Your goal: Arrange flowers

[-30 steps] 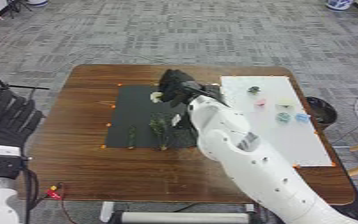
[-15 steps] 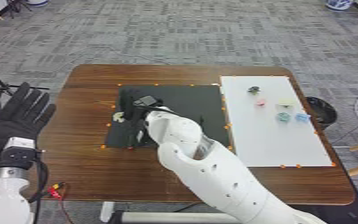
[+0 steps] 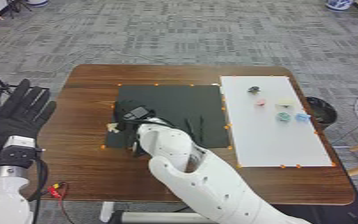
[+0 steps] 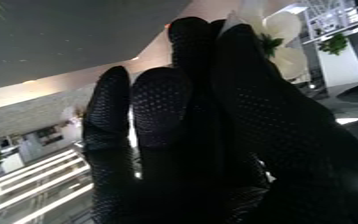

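The step in hand, I judged, was the placing of the white flower (image 3: 113,127) on the dark mat (image 3: 174,92). Your right hand (image 3: 126,119) was over the left part of this mat, at about nine o'clock from the mat's centre. The hand was grasping the flower, as it seemed: in the right wrist view the pale petals stood just beside the fingertips. In the head view, the bloom was at about seven to eight o'clock from the hand, touching or very near it, by the mat's left edge. The next move asked you, I think, to lower the stem gently, and to free it without dragging the petals. Your left hand (image 3: 14,120) was released, fingers straight, at the left of the bench (image 3: 78,172).
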Motion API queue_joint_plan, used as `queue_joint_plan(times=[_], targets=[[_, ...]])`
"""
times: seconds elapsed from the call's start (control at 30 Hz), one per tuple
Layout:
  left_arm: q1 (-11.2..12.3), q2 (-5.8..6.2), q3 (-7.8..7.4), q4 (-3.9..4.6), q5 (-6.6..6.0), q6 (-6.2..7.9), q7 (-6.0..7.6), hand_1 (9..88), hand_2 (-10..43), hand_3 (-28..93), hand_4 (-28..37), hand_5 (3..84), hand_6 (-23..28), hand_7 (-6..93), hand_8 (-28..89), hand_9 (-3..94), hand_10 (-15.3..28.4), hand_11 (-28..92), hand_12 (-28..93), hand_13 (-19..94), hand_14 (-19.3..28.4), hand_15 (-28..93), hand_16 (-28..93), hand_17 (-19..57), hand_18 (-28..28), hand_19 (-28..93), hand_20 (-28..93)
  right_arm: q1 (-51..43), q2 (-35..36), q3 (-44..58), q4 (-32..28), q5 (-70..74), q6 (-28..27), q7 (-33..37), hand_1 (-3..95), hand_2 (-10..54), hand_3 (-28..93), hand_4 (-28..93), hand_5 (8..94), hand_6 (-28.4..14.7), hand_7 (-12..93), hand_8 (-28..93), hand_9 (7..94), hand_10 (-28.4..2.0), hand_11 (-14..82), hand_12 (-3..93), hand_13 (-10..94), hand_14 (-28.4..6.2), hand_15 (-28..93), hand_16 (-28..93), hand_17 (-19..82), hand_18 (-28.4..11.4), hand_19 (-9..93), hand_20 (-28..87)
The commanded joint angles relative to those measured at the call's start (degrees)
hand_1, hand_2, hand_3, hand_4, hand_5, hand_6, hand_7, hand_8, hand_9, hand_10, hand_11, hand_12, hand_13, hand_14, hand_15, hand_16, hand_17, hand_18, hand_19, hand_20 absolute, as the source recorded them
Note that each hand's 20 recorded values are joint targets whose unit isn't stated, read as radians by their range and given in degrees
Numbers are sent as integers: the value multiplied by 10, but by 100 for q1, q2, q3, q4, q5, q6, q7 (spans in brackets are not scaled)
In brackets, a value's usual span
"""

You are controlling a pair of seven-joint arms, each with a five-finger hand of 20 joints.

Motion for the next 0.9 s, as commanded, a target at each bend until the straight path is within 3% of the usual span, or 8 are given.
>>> queue_joint_plan(times=[0.03, 0.4, 0.57, 0.67, 0.77, 0.9], targets=[[82, -37, -18, -28, 62, -77, -27, 264, 183, 565, -283, 381, 95, 81, -79, 301, 172, 168, 83, 212, 166, 205, -33, -114, 148, 359, 71, -54, -32, -19, 58, -126, 121, 80, 575, -95, 689, -282, 665, -17, 282, -2, 771, -90, 98, 396, 655, -85, 669, 431, 301, -218, 754, 415], [125, -91, -55, -32, 71, -110, -29, 233, 169, 662, -283, 381, 94, 84, -80, 302, 171, 171, 82, 214, 164, 205, -34, -112, 147, 358, 70, -99, 4, -11, 24, -98, 89, 42, 544, -95, 720, -283, 637, -21, 217, -29, 731, -102, 120, 322, 650, -81, 647, 429, 300, -218, 754, 405], [179, -110, -101, -46, -53, -66, 41, 245, 175, 631, -283, 381, 94, 84, -81, 302, 171, 171, 82, 214, 164, 206, -33, -112, 147, 358, 70, -159, 73, 49, -103, 101, 147, -235, 524, -95, 747, -282, 620, -21, 213, -87, 681, -113, 171, 256, 633, -83, 642, 431, 295, -217, 755, 396], [222, -119, -189, -60, -164, 10, 138, 277, 188, 544, -283, 380, 94, 84, -81, 302, 172, 169, 81, 213, 165, 206, -33, -112, 147, 358, 71, -317, -37, 512, -187, 187, -654, -1253, 475, -59, 788, -261, 573, -19, 214, -134, 606, -115, 198, 186, 560, -95, 639, 425, 259, -206, 740, 388], [281, -159, -351, -51, -205, 94, 203, 384, 213, 277, -283, 382, 96, 78, -79, 302, 173, 162, 82, 213, 168, 201, -32, -111, 148, 354, 72, -351, -183, 735, -235, -50, -1438, -1734, 403, 45, 815, -229, 517, -18, 203, -140, 527, -110, 169, 160, 460, -123, 670, 332, 208, -193, 717, 385], [319, -207, -440, -16, -358, 137, 235, 422, 247, 46, -199, 384, 102, 60, -67, 305, 177, 142, 97, 218, 171, 177, -16, -102, 152, 328, 84, -360, -265, 853, -278, -711, -2159, -2409, 341, 112, 827, -203, 434, -25, 165, -128, 419, -106, 118, 137, 331, -140, 601, 211, 154, -186, 677, 369]])
